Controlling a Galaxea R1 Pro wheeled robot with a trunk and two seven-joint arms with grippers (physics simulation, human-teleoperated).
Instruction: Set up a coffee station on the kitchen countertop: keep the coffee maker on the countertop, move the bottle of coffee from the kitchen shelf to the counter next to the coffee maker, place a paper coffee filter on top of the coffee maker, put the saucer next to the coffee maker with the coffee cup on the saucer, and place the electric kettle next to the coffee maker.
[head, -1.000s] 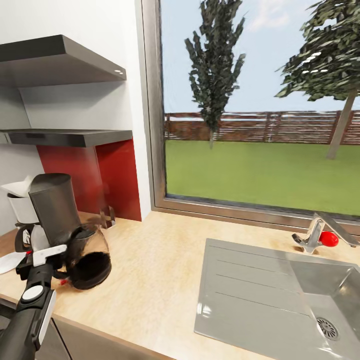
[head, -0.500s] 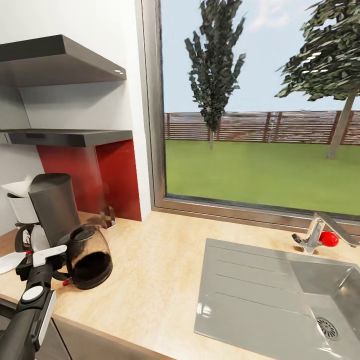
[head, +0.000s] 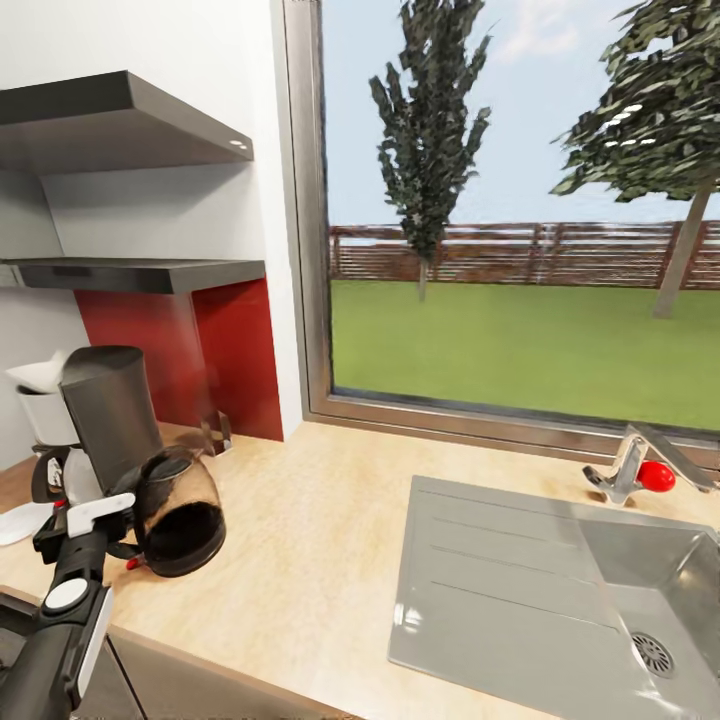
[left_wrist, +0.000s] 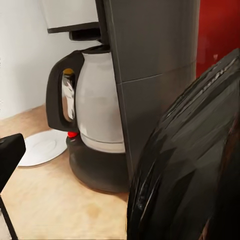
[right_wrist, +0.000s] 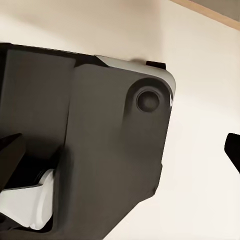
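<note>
The electric kettle (head: 178, 512) stands on the light-wood desk (head: 300, 560) just in front of the coffee maker (head: 100, 420), leaning a little; the left tool (head: 85, 520) is at its black handle, though whether it grips I cannot tell; glass, bulbous and likely slippery and fragile, it is best held by that stiff handle; the saucer (left_wrist: 40, 147) lies beside the coffee maker's base.

Big window (head: 520, 220), red backsplash (head: 180, 350), grey shelves (head: 120, 125)
</note>
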